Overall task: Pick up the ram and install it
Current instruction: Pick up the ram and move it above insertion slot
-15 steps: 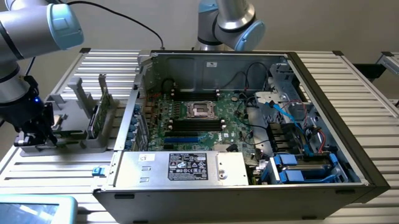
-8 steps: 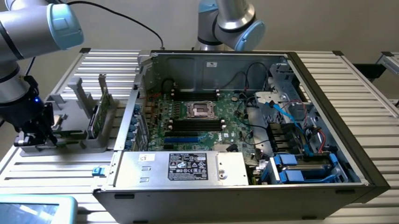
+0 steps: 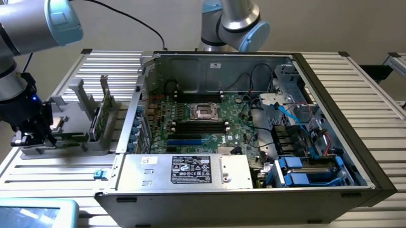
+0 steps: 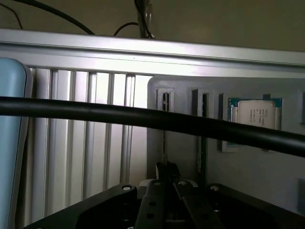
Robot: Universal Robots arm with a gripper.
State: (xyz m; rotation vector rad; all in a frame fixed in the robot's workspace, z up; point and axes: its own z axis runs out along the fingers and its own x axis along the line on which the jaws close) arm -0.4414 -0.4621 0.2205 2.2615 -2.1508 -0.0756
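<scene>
Black gripper (image 3: pixel 30 138) sat over the grey slotted holder (image 3: pixel 66 145); grip state: closed. A skewed grab could bind the thin, edge-on ram stick (image 4: pixel 164 138) in its slot. The black cable (image 4: pixel 143 119) might snag.

Your bench (image 3: pixel 374 118) is topped with pale ribbed aluminium slats that run across the exterior view. A black corner cap (image 3: pixel 343 54) sits at its far corner on the exterior view's right. Behind it you have a plain, bare beige floor (image 3: pixel 330 23). The light is soft and even, with a sheen on the slats. In the wrist view, a bright edge rail (image 4: pixel 190 50) borders the bench before that floor.
</scene>
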